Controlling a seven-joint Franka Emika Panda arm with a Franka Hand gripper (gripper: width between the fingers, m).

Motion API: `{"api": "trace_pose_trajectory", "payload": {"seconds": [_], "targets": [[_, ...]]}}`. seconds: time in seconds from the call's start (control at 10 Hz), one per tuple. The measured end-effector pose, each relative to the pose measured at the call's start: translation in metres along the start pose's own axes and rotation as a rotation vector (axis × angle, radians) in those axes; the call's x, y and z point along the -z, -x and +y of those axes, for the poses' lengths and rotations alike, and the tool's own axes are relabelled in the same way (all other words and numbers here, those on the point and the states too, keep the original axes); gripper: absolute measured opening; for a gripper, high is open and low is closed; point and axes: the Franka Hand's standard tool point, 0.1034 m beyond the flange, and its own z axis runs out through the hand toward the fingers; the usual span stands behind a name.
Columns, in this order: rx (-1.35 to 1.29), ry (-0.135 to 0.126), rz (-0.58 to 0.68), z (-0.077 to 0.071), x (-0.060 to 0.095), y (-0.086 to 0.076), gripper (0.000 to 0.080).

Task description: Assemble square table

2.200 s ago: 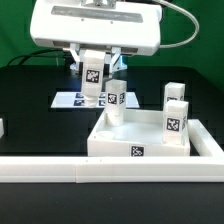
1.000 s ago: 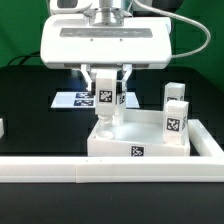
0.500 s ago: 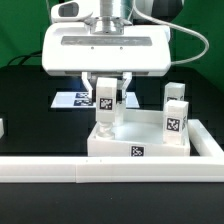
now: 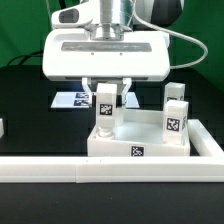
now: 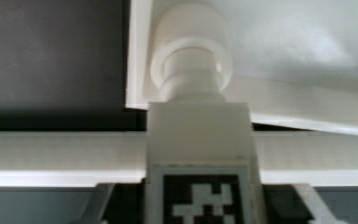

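Observation:
The square table top (image 4: pixel 140 140) is a white slab with a raised rim and a small tag on its front wall, lying at the middle right. My gripper (image 4: pixel 105 98) is shut on a white tagged leg (image 4: pixel 105 108) and holds it upright over the slab's near left corner. In the wrist view the leg (image 5: pixel 197 120) runs down from the jaws, with its rounded tip on or just above the slab's corner (image 5: pixel 318 70). Two more legs (image 4: pixel 176 118) stand upright at the slab's right side.
A long white rail fence (image 4: pixel 60 170) runs along the front and up the right side. The marker board (image 4: pixel 70 100) lies flat behind the slab at the exterior view's left. A small white piece (image 4: pixel 2 128) sits at the left edge.
The gripper with the leg has moved right and down, from over the marker board's edge to the slab's near left corner.

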Motion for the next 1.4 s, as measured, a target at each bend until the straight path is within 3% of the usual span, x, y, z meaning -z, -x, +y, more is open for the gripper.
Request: {"api": "trace_pose_trajectory", "payload": {"seconds": [0.3,1.3,1.4], "targets": [[0.001,0.000,-0.016,0.000,-0.006,0.009,0.0285],[-0.001,0.001,-0.029,0.001,-0.007,0.016,0.0287],[-0.001,0.001,-0.029,0.001,-0.007,0.016,0.0479]]}}
